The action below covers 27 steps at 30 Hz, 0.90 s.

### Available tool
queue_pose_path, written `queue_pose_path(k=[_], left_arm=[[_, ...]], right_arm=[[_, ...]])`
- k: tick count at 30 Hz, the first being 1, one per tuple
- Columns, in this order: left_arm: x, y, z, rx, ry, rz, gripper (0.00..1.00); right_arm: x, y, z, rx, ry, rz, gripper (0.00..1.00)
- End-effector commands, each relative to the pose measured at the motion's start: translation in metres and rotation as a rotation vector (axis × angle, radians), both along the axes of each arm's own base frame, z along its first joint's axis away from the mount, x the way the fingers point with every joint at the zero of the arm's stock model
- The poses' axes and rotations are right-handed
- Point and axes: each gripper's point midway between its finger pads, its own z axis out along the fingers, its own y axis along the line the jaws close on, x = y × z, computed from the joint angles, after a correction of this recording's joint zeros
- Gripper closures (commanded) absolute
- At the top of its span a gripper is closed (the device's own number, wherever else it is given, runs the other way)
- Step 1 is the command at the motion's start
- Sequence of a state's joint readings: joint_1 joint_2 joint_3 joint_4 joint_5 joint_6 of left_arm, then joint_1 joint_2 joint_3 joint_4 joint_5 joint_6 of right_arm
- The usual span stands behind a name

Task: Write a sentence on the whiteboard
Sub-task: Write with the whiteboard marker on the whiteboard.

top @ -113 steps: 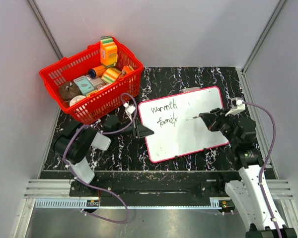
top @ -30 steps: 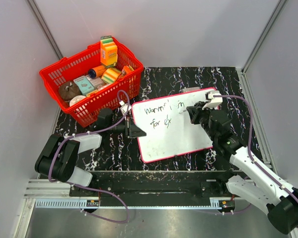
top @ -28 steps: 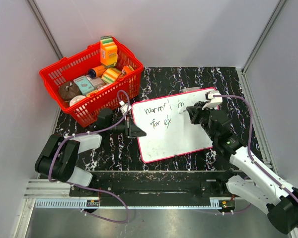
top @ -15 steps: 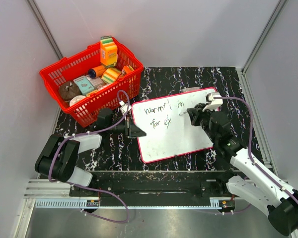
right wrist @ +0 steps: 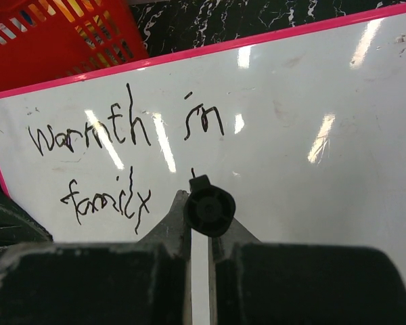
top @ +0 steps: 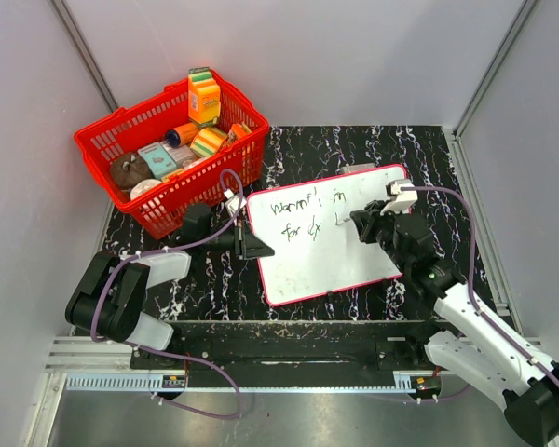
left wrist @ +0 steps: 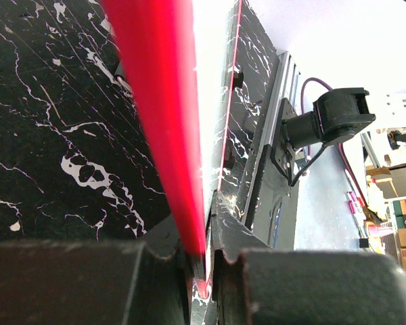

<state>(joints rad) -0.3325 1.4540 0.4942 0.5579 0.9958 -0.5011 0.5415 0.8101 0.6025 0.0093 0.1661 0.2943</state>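
My board (top: 326,265) lies on the black table (top: 429,149), just right of the red basket (top: 200,186), and it sits a bit crooked between the two arms. My left gripper (top: 252,245) is pinched shut on the board's left edge. In the left wrist view the red rim runs right into the gap between its fingers (left wrist: 155,271). My right gripper (right wrist: 201,233) is shut on the pen (right wrist: 208,208), and the pen points down at the board. The words (right wrist: 88,132) say "warmth in" on the top row and "family" under it. There is also one short line (right wrist: 192,175) just past "family", right by the pen. So I think I am at the start of a new word on the second row, and the sentence is not done yet. To do this well, I want to press the tip down softly, just hard enough to leave ink. If I push too hard, the board may slide or the pen may slip in the fingers. The left gripper should hold tight while I write, so the board does not turn. I should make small, slow strokes and go to the right, in line with "family". There is lots of white room there. I should lift the tip between letters so they do not run together. I also need to watch that the black fingers do not rub over the ink.
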Motion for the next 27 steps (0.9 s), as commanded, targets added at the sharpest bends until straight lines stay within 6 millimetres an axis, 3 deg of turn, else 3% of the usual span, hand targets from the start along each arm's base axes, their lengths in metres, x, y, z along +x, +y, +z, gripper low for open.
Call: queue_pose_path(k=[1, 5, 13, 18, 22, 27], left_arm=[[0.013, 0.010, -0.023, 0.091, -0.116, 0.054, 1.00], [0.014, 0.010, -0.023, 0.091, -0.117, 0.054, 1.00], [0.014, 0.010, -0.023, 0.092, -0.116, 0.055, 1.00], [0.014, 0.010, -0.023, 0.092, -0.116, 0.055, 1.00], [0.014, 0.010, -0.023, 0.093, -0.116, 0.055, 1.00], [0.014, 0.010, -0.023, 0.093, -0.116, 0.055, 1.00]], right_arm=[[-0.006, 0.003, 0.001, 0.023, 0.000, 0.018, 1.00], [-0.009, -0.002, -0.008, 0.004, 0.027, 0.006, 1.00], [-0.008, -0.008, 0.005, 0.017, -0.008, -0.027, 1.00], [-0.007, -0.006, 0.021, 0.053, -0.041, -0.022, 1.00], [-0.004, -0.004, 0.048, 0.095, -0.107, -0.026, 1.00], [0.002, -0.009, 0.058, 0.082, -0.131, -0.060, 1.00]])
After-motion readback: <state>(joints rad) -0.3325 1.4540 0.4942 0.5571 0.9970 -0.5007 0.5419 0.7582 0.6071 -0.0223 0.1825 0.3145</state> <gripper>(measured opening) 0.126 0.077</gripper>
